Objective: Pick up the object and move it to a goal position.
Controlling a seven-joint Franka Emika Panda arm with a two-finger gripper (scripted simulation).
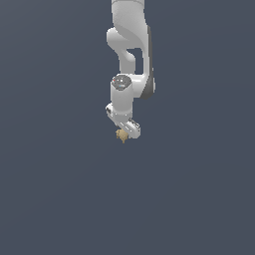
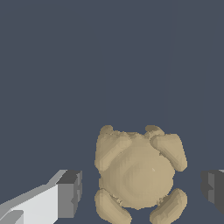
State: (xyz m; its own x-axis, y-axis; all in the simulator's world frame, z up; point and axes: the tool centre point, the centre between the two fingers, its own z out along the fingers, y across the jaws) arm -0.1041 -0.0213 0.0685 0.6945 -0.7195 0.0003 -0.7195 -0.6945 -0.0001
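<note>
tool (image 2: 140,188) open, tan object (image 2: 139,173), slate floor (image 1: 60,189)

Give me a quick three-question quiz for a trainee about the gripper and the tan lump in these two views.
1. True or false: in the wrist view the tan lump sits between the gripper fingers with a gap on each side.
2. Multiple choice: in the exterior view the lump appears A) far off to the exterior view's right, B) just under the gripper, C) above the arm.
3. Fill in: the gripper's jaws are ___.

Key: 1 true; 2 B; 3 open.
</note>
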